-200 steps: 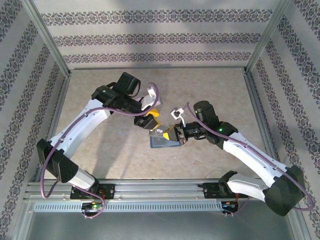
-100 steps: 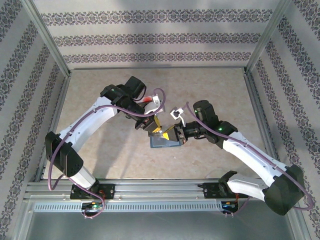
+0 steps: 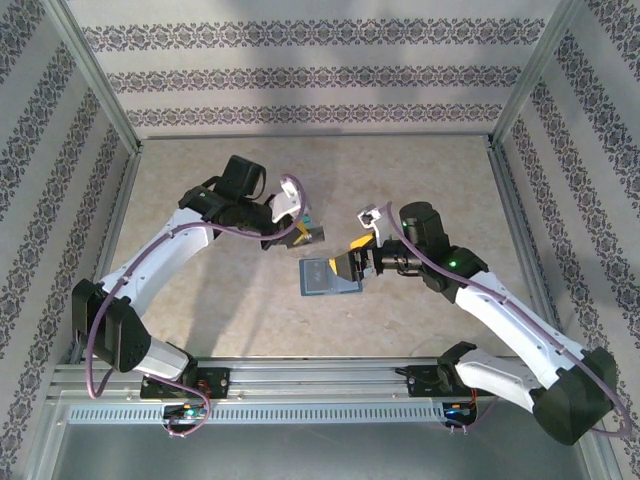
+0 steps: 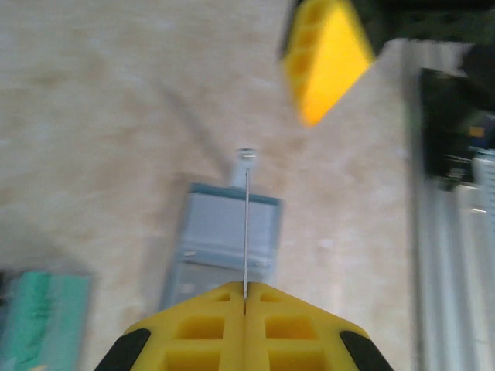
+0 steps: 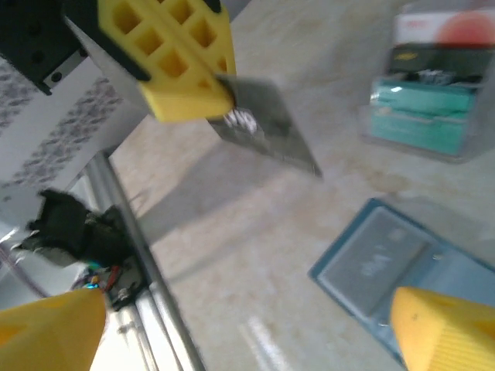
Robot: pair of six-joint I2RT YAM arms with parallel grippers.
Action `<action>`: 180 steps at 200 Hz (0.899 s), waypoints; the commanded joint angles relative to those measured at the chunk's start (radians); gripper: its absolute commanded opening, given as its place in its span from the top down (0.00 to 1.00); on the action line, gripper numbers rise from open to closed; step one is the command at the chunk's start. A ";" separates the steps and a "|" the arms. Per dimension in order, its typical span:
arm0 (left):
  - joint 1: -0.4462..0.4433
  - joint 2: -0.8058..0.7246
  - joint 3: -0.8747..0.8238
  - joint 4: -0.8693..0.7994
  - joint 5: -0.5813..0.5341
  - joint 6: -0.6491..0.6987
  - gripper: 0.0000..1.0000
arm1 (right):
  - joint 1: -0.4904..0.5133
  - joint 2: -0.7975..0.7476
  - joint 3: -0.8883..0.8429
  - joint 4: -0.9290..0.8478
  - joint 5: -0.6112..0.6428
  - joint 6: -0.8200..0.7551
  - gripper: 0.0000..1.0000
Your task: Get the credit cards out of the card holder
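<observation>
While left pincer (image 4: 245, 297) pinches grey card (image 5: 267, 127) by edge above worktop (image 3: 440, 190), right pincer (image 5: 247, 325) gapes wide beside open card holder (image 3: 328, 276). Risk: thin grip; card possibly slips, drops short of teal-and-red card stack (image 5: 429, 100).

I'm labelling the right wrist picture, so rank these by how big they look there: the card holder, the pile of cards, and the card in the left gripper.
Largest, too close to rank: card holder and pile of cards, both cut off.
Smallest: held card, tilted, pinched in the left gripper.
</observation>
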 commanded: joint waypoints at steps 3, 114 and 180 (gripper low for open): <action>0.064 0.028 -0.030 0.268 -0.086 -0.001 1.00 | -0.008 -0.045 -0.026 -0.005 0.196 0.064 0.02; 0.235 0.363 0.143 0.342 -0.029 0.212 1.00 | -0.015 -0.112 -0.043 -0.071 0.621 0.193 0.02; 0.268 0.422 0.154 0.342 0.041 0.249 1.00 | -0.023 -0.125 -0.052 -0.067 0.666 0.217 0.02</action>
